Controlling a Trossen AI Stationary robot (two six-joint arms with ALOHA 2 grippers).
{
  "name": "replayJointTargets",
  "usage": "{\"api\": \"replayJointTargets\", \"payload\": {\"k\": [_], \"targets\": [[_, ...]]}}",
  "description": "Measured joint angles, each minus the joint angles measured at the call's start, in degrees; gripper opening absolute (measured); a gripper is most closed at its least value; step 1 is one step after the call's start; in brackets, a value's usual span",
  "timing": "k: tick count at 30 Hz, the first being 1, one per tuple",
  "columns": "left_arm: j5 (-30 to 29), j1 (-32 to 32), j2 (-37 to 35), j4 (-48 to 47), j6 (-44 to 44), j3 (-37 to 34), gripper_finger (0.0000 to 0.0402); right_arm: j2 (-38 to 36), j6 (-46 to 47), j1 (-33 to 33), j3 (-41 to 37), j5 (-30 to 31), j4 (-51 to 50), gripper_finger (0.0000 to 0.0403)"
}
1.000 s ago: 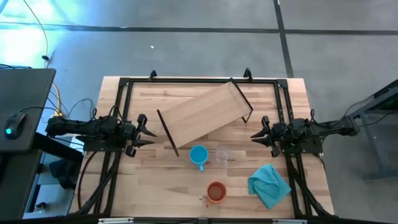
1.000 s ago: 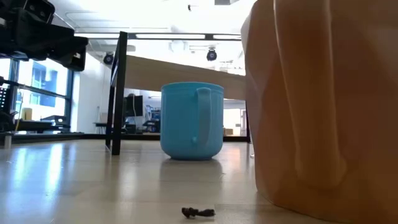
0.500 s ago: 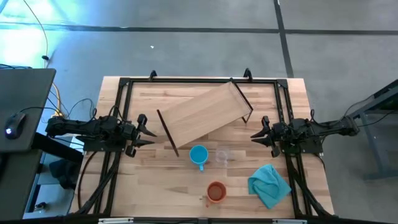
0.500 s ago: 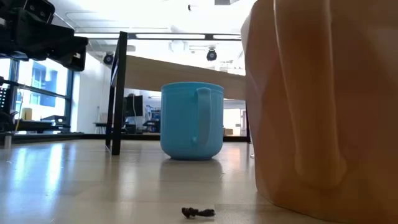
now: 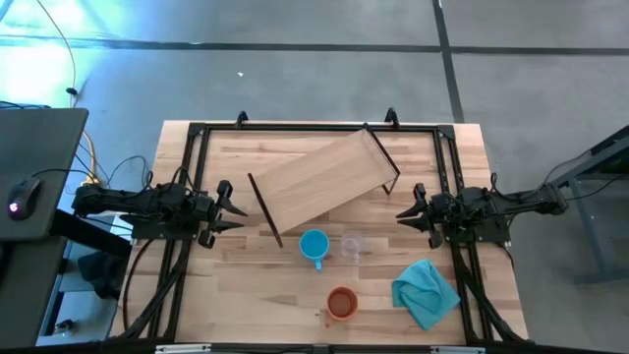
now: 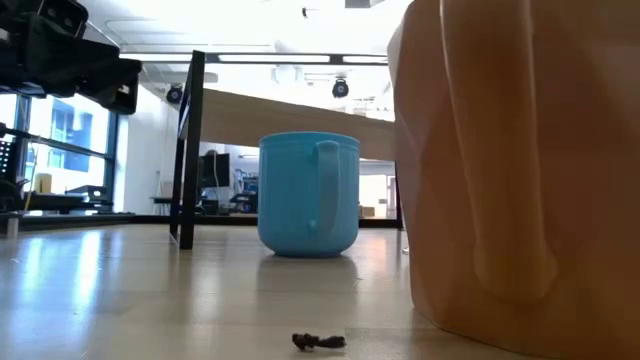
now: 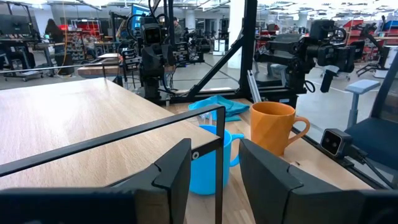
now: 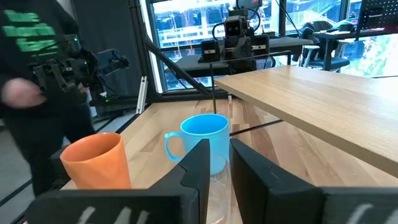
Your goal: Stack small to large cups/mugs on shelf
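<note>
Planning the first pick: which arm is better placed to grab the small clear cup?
Right, probably. The small clear see-through cup stands on the side of the right gripper, which is open. From the left gripper, the bright blue handled mug is in the way.

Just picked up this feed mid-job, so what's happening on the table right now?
Nothing is being handled. The left gripper and right gripper both hang open at opposite sides of the table, holding nothing. The shelf sits at an angle across the back of the table, bare. All three vessels stand on the tabletop in front of it: the blue mug, the clear cup beside it, and the orange mug nearer the front. A teal cloth lies on the right.
</note>
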Motion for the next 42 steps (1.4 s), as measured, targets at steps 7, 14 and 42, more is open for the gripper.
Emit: {"api": "replayJointTargets", "payload": {"k": [7,14,42], "targets": [[0.0,0.0,0.0,0.0,0.0,0.0,0.0124,0.0,0.0,0.0,0.0,0.0,0.0,0.0051],[0.0,0.0,0.0,0.0,0.0,0.0,0.0124,0.0,0.0,0.0,0.0,0.0,0.0,0.0051],[-7.6,0.0,0.0,18.2,-30.3,0.0,0.0124,0.0,0.9,0.0,0.0,0.3,6.0,0.0051]]}}
